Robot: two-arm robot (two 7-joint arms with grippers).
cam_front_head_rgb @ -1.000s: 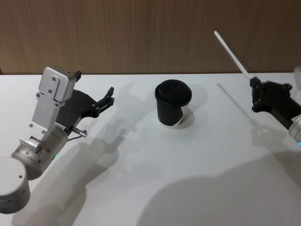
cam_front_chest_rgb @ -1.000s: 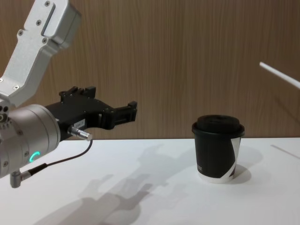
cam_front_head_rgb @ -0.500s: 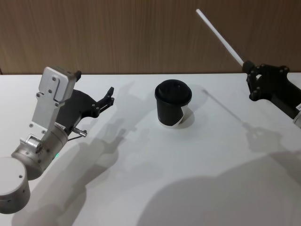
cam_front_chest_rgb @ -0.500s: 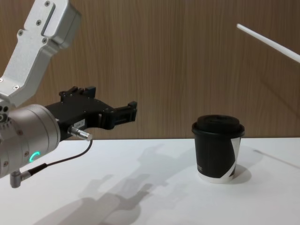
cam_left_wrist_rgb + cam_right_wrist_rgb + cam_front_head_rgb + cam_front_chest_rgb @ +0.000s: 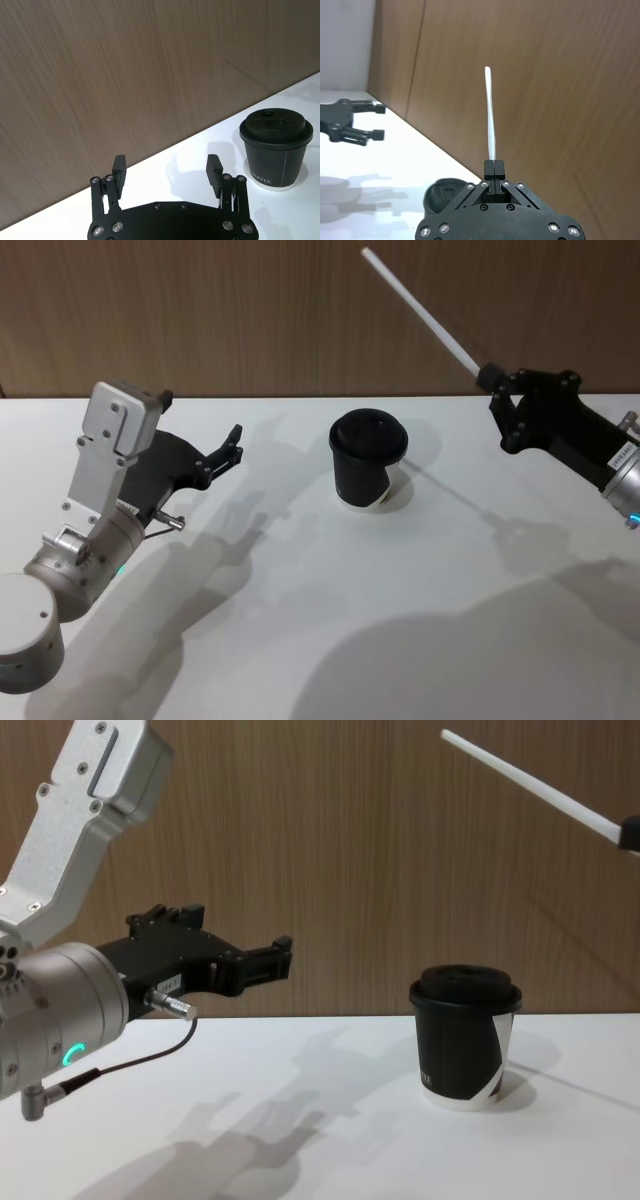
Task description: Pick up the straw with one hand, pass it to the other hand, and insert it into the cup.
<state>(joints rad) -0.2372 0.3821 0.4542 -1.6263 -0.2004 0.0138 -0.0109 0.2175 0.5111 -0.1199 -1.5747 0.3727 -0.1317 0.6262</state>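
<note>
The straw [image 5: 421,312], clamped in the right gripper [image 5: 491,374], slants higher than the cup [image 5: 367,473].

Small pale print low on cup [image 5: 276,150], letters illegible.

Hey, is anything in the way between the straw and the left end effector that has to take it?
Only the cup, standing between them. The right end effector holds the straw well above its lid, and the left end effector is open, so a high path looks free.
</note>
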